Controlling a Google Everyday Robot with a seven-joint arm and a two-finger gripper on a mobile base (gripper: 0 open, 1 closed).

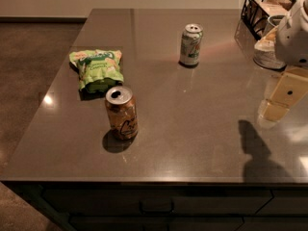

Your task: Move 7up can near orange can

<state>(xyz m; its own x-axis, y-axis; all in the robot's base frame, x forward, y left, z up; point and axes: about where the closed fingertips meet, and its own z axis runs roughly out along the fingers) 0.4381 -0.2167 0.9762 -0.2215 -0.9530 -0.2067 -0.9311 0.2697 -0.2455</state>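
Gripper [284, 98] at right edge (cropped; cannot tell its state), apart from 7up can [191, 44].

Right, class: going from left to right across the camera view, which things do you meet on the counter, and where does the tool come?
Green snack bag → orange can → 7up can → tool, last, above the counter at the picture's right side.

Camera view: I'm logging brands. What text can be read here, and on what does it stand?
7up can: green markings, too blurred to read.
Orange can: dark curly script, unreadable.
Green snack bag: lettering blurred.
Gripper, at the view's right edge: no text seen.
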